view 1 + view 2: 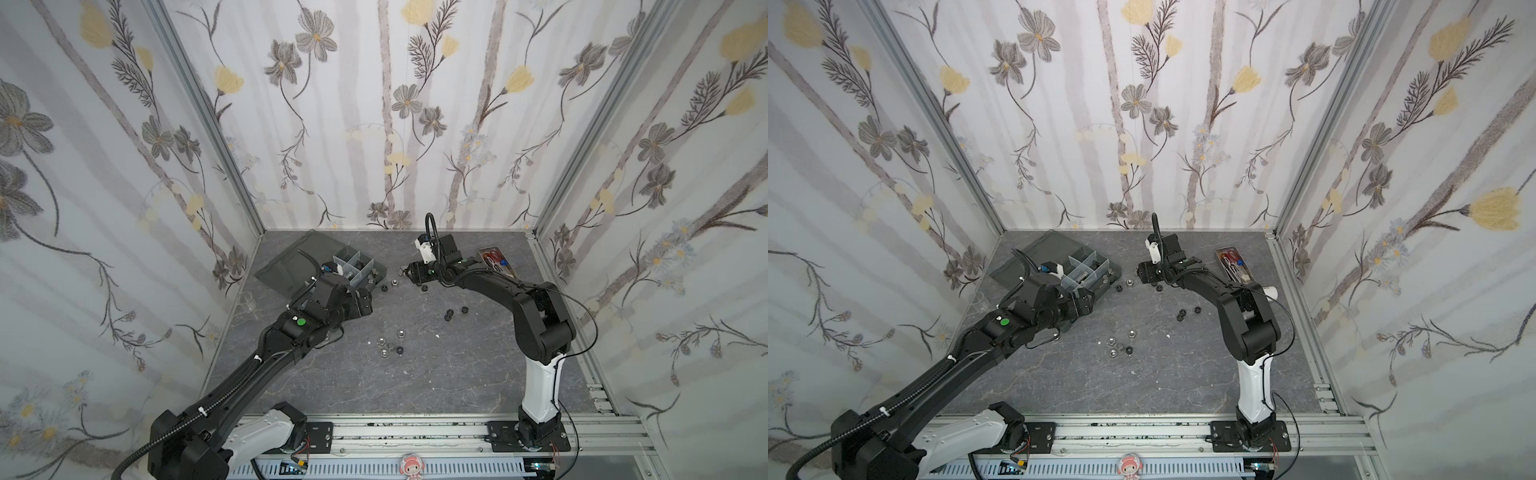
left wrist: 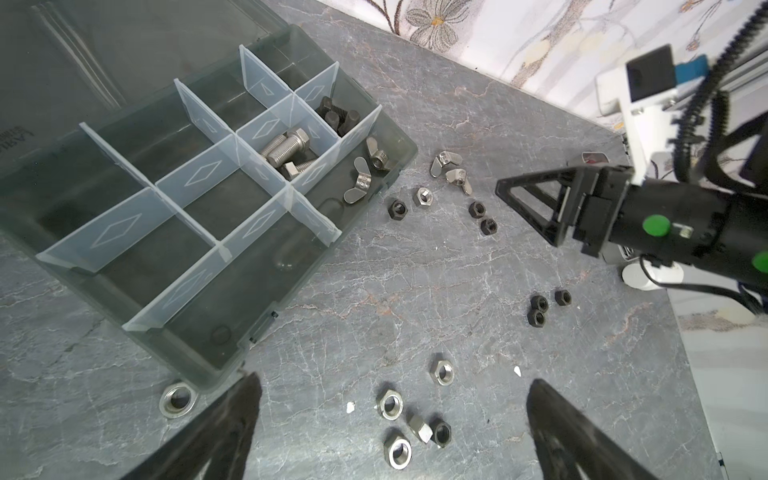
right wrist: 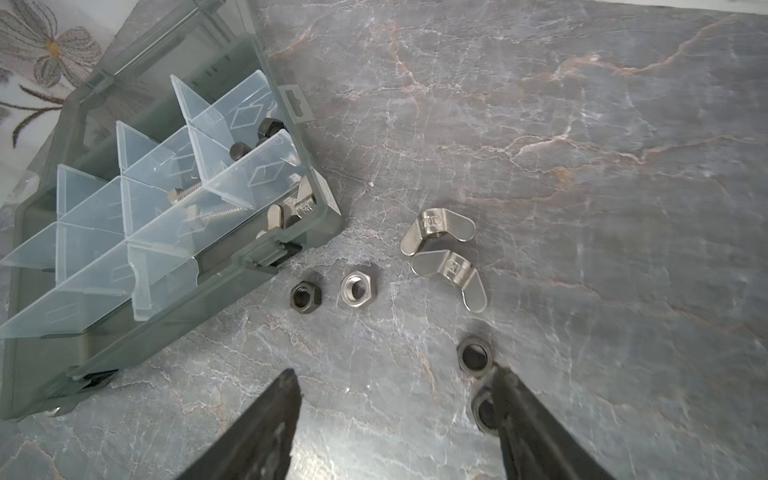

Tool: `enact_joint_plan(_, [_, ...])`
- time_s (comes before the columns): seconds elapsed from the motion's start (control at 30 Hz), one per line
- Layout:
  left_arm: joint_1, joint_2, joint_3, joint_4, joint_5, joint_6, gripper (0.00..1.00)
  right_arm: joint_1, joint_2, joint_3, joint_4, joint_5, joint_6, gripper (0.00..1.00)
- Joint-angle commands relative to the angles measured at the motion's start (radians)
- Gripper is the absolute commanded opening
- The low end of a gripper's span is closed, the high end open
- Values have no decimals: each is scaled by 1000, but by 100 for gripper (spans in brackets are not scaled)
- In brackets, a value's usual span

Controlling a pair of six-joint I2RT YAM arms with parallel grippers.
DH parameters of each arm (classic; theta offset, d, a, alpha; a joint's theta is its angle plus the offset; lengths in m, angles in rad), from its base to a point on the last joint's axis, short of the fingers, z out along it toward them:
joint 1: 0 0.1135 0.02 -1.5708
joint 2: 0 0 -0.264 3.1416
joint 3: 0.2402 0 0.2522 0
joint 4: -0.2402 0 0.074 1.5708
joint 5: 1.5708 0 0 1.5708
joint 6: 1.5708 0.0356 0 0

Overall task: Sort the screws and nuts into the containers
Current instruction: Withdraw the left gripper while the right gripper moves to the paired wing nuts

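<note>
Saw left jaws wide, empty, over silver hex nuts (image 2: 419, 429) on the grey bench (image 2: 415, 299); right jaws apart, empty, beside black hex nuts (image 3: 462, 351). Found silver hex bolts (image 2: 286, 150), black hex bolts (image 2: 338, 118) and two silver wing nuts (image 2: 360, 183) in separate compartments of the smoky-grey plastic organizer box (image 2: 232, 357); judged all hex nuts unsorted. Spotted one silver nut (image 2: 166, 405) against the box wall in the left wrist view, also seen in the top right view.

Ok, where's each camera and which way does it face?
Top views: high above the front rail, looking down toward the back wall; left arm and right arm show.
Left wrist: on its arm, looking down past the left gripper at the organizer box and nuts.
Right wrist: on its arm, looking down past the right gripper at the box's corner.
Shared: both wrist views show the two wing nuts.
</note>
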Motion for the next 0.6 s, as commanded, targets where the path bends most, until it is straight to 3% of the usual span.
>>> enact_joint_plan(0.0, [-10,-43,-24,-26,1,-31,100,-18,67,68,-2,-61,-40,74])
enact_joint_plan(0.57, [-19,-81,-41,-75,-19,-30,100,-76,327,250,16,-230,-38,71])
